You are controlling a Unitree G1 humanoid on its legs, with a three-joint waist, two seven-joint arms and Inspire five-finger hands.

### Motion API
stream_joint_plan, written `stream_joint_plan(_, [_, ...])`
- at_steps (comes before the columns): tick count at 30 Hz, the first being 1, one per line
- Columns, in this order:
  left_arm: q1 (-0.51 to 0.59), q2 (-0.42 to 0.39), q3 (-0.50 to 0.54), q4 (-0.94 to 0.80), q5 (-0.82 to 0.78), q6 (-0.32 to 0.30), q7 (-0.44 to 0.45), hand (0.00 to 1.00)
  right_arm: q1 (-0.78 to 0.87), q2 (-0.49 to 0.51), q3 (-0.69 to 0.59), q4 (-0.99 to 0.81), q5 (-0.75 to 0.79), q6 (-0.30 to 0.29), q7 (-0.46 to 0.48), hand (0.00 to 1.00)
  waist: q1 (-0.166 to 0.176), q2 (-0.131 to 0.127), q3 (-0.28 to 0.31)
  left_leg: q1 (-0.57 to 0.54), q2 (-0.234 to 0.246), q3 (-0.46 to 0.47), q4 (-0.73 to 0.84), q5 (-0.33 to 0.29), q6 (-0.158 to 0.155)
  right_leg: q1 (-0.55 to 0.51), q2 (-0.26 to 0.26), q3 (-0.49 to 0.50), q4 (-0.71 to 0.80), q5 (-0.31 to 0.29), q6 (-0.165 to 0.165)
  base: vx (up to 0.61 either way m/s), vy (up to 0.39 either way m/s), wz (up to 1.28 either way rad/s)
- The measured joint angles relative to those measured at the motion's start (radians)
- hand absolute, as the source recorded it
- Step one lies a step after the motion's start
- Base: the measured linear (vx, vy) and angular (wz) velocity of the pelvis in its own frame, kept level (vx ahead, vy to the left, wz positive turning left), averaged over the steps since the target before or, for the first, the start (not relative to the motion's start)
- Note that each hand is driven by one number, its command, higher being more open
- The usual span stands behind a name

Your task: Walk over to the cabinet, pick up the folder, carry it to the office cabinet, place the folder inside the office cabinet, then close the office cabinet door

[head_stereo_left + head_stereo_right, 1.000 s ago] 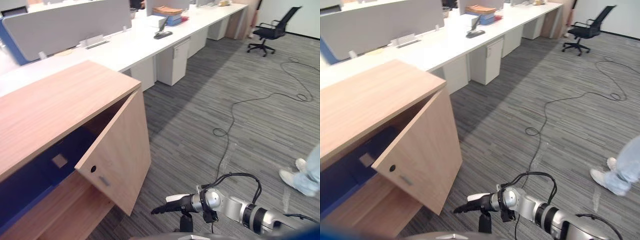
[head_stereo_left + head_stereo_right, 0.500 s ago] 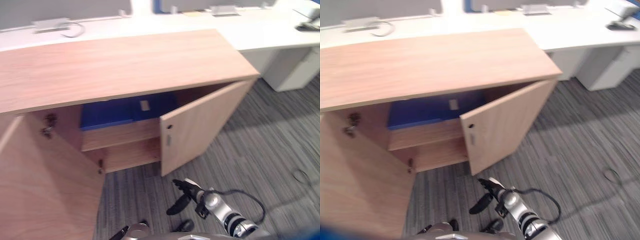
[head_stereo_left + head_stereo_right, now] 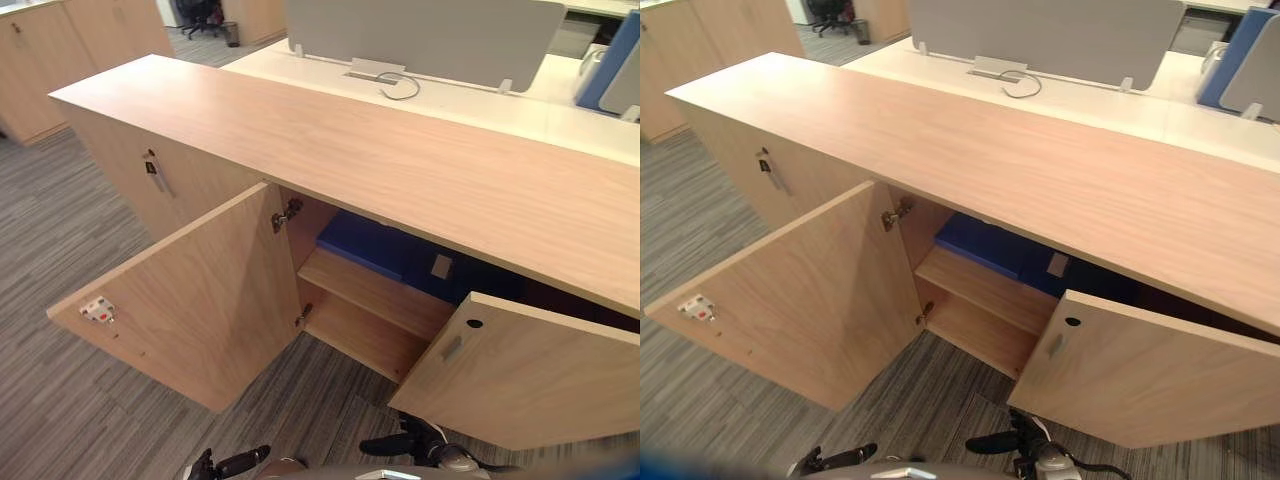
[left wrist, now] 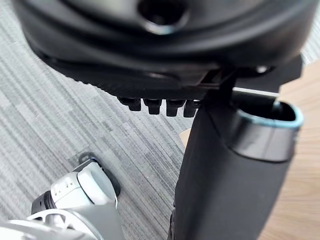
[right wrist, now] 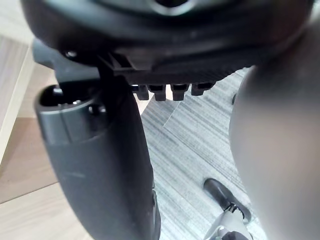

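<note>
Holding nothing, right hand [image 3: 392, 444]: low at the bottom edge of my head-camera feed, right of centre. Its dark fingers lie straight and point toward frame left, above the grey striped carpet [image 3: 60, 420].
Right wrist feed: I see the thumb [image 5: 100, 165] looming large beside a short row of fingers [image 5: 172, 90], wrapped round nothing, with carpet beyond.
Left hand [image 3: 232, 463]: at the bottom edge, left of centre, fingers likewise straight and empty, well apart from the right hand.
Right door [image 3: 540, 380]: lower right of the frame, swung open, with its bottom edge just above the right hand. I cannot tell whether the two touch.
Left door [image 3: 200, 300]: centre left, swung wide open, with a small sticker [image 3: 97, 310] near its outer corner and a metal hinge [image 3: 288, 213] at its inner edge.
Folder [image 3: 375, 247]: blue, lying flat on the shelf [image 3: 375, 295] inside the open office cabinet [image 3: 400, 160], mid-frame between the two doors. A pale label [image 3: 441, 266] shows at its near edge.
Office cabinet: wood-toned, its long top runs from the upper left to the right edge.
Key [image 3: 152, 170]: hanging in the shut door at frame left.
Desk [image 3: 500, 105]: white, behind the cabinet at upper right, carrying a grey divider screen [image 3: 430, 35] and a loop of cable [image 3: 400, 85].
</note>
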Motion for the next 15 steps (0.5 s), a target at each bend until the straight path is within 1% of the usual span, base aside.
stream_joint_plan(1, [-0.007, 0.000, -0.011, -0.023, -0.018, 0.000, 0.000, 1.00, 0.010, -0.001, -0.017, 0.001, 0.001, 0.004, -0.003, 1.00, -0.008, -0.006, 0.010, -0.011, 0.021, 0.047, 0.011, 0.003, 0.000, 0.035, 0.006, -0.059, -0.013, -0.003, -0.012, -0.01, -0.218, 1.19])
stream_joint_plan(2, [-0.017, 0.001, -0.034, -0.050, -0.039, -0.002, 0.003, 1.00, 0.026, -0.004, -0.053, 0.000, 0.010, 0.007, -0.011, 1.00, -0.009, -0.012, 0.017, -0.040, 0.070, 0.218, 0.044, 0.011, 0.014, 0.060, 0.006, -0.113, -0.017, -0.007, -0.021, -0.02, -0.219, 1.20])
stream_joint_plan(3, [-0.020, -0.004, -0.045, -0.061, -0.045, -0.003, 0.003, 1.00, 0.025, -0.010, -0.069, 0.002, 0.018, 0.012, -0.017, 1.00, -0.009, -0.011, 0.020, -0.052, 0.096, 0.312, 0.063, 0.010, 0.013, 0.069, 0.007, -0.135, -0.018, -0.009, -0.023, -0.01, -0.081, 1.01])
stream_joint_plan(4, [-0.024, -0.010, -0.072, -0.077, -0.062, -0.004, 0.001, 1.00, 0.027, -0.023, -0.092, 0.002, 0.023, 0.012, -0.026, 1.00, -0.007, -0.009, 0.025, -0.070, 0.128, 0.458, 0.096, 0.002, 0.015, 0.082, 0.001, -0.162, -0.019, -0.011, -0.024, -0.01, -0.003, 0.56])
stream_joint_plan(5, [-0.025, -0.017, -0.081, -0.092, -0.073, -0.004, -0.001, 1.00, 0.027, -0.032, -0.105, 0.001, 0.036, 0.010, -0.034, 1.00, -0.006, -0.012, 0.034, -0.087, 0.143, 0.559, 0.126, 0.000, 0.027, 0.085, -0.013, -0.172, -0.018, -0.017, -0.016, -0.01, 0.077, 0.42])
stream_joint_plan(6, [-0.024, -0.019, -0.083, -0.096, -0.075, -0.005, -0.002, 1.00, 0.027, -0.034, -0.124, 0.000, 0.039, 0.009, -0.036, 1.00, -0.006, -0.007, 0.037, -0.094, 0.143, 0.590, 0.136, 0.001, 0.037, 0.086, -0.018, -0.175, -0.016, -0.022, -0.010, -0.02, 0.114, 0.24])
stream_joint_plan(7, [-0.021, -0.017, -0.101, -0.107, -0.080, -0.007, -0.004, 1.00, 0.031, -0.032, -0.169, 0.001, 0.041, 0.009, -0.041, 1.00, -0.006, -0.010, 0.048, -0.098, 0.123, 0.602, 0.129, 0.003, 0.051, 0.084, -0.033, -0.181, -0.013, -0.030, -0.003, -0.01, 0.163, 0.28])
stream_joint_plan(8, [-0.019, -0.010, -0.114, -0.114, -0.089, -0.010, -0.018, 1.00, 0.044, -0.019, -0.220, 0.000, 0.065, 0.013, -0.043, 1.00, -0.007, -0.024, 0.048, -0.096, 0.085, 0.600, 0.100, 0.014, 0.069, 0.081, -0.058, -0.189, -0.018, -0.031, -0.002, 0.00, 0.164, 0.30])
stream_joint_plan(10, [-0.018, -0.004, -0.124, -0.114, -0.096, -0.009, -0.026, 1.00, 0.055, -0.014, -0.258, -0.001, 0.091, 0.016, -0.043, 1.00, -0.008, -0.030, 0.045, -0.096, 0.058, 0.591, 0.077, 0.024, 0.082, 0.081, -0.077, -0.200, -0.027, -0.031, -0.002, 0.02, 0.123, 0.34])
stream_joint_plan(12, [-0.013, 0.000, -0.119, -0.114, -0.130, -0.009, -0.042, 1.00, 0.079, -0.004, -0.325, -0.001, 0.126, 0.018, -0.043, 1.00, -0.013, -0.043, 0.034, -0.078, 0.003, 0.551, -0.019, 0.081, 0.098, 0.088, -0.103, -0.216, -0.053, -0.034, -0.008, 0.05, 0.072, 0.71])
stream_joint_plan(13, [-0.012, 0.000, -0.109, -0.114, -0.157, -0.008, -0.048, 1.00, 0.088, 0.003, -0.362, 0.000, 0.140, 0.020, -0.043, 1.00, -0.017, -0.050, 0.030, -0.055, -0.026, 0.522, -0.100, 0.131, 0.102, 0.096, -0.107, -0.224, -0.076, -0.034, -0.016, 0.07, -0.001, 0.80])
stream_joint_plan(14, [-0.011, -0.001, -0.097, -0.114, -0.168, -0.007, -0.053, 1.00, 0.092, 0.006, -0.379, 0.000, 0.152, 0.021, -0.043, 1.00, -0.020, -0.055, 0.027, -0.041, -0.038, 0.511, -0.145, 0.158, 0.103, 0.104, -0.108, -0.233, -0.089, -0.032, -0.020, 0.09, -0.041, 0.80])
stream_joint_plan(15, [-0.001, -0.002, -0.081, -0.127, -0.183, -0.001, -0.060, 1.00, 0.098, 0.010, -0.412, 0.000, 0.159, 0.021, -0.042, 1.00, -0.021, -0.054, 0.026, -0.004, -0.049, 0.489, -0.247, 0.213, 0.101, 0.112, -0.112, -0.252, -0.106, -0.026, -0.024, 0.08, -0.078, 0.56])
